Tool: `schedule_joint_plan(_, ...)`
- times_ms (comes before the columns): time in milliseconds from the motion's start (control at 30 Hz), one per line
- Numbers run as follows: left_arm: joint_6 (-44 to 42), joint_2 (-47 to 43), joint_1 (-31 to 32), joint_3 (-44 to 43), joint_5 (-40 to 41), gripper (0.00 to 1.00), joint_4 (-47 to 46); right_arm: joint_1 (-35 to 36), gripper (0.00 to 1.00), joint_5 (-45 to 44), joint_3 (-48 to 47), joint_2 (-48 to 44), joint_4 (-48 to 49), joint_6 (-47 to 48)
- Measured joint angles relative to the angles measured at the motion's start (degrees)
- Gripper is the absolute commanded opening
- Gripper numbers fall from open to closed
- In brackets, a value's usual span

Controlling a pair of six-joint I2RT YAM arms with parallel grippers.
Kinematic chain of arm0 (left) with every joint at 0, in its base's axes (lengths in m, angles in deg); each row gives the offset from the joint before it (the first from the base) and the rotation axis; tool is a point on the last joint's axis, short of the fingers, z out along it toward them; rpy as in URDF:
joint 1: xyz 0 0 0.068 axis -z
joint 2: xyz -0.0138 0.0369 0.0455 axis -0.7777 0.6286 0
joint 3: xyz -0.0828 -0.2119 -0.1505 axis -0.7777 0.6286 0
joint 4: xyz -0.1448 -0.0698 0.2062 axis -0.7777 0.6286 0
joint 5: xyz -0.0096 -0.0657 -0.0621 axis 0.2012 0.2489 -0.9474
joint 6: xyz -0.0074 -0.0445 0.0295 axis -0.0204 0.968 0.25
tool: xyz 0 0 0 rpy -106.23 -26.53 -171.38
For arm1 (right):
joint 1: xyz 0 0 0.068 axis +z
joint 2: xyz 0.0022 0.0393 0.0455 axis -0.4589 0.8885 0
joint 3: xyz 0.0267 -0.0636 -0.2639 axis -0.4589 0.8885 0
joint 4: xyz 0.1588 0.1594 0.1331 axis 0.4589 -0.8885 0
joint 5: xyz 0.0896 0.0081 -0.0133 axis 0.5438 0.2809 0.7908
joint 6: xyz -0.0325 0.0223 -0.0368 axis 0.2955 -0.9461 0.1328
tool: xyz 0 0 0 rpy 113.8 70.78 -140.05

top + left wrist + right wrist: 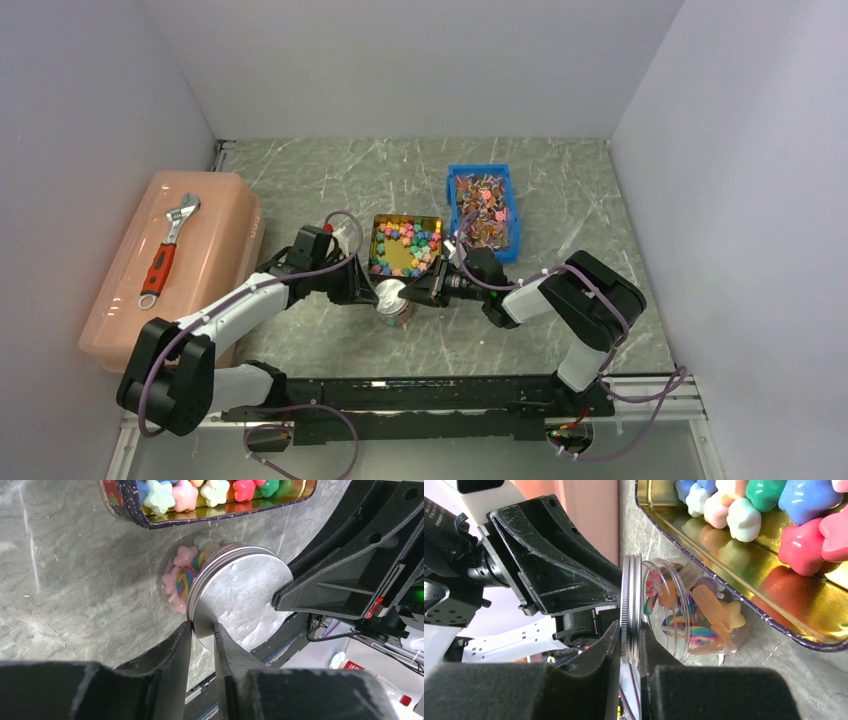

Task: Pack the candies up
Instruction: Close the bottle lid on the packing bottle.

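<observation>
A small clear jar (392, 304) with a silver metal lid (389, 293) stands just in front of a gold tin (408, 217). The tin holds pastel star-shaped candies (405, 245). More candies and swirled lollipops show inside the jar (689, 615). My left gripper (202, 630) is part open around the lid's (240, 595) edge from the left. My right gripper (629, 640) is shut on the lid's ridged rim (630, 595) from the right. In the top view the left gripper (366, 290) and right gripper (420, 288) meet at the jar.
A blue bin (484, 170) of wrapped sweets stands behind and right of the tin. A pink lidded box (200, 270) with a red-handled wrench (167, 250) on it lies at the left. White walls close in the sides and back.
</observation>
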Motion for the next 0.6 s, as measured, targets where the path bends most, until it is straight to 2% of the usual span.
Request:
schedule_joint_plan(367, 0.0, 0.7, 0.0, -1.16, -0.15, 0.27, -0.11, -0.46, 0.29, -0.2, 1.09, -2.67, -1.97, 1.44)
schedule_joint_plan(600, 0.0, 0.72, 0.0, -1.16, -0.2, 0.27, -0.13, -0.81, 0.32, -0.61, 1.51, -5.09, -4.55, 2.84)
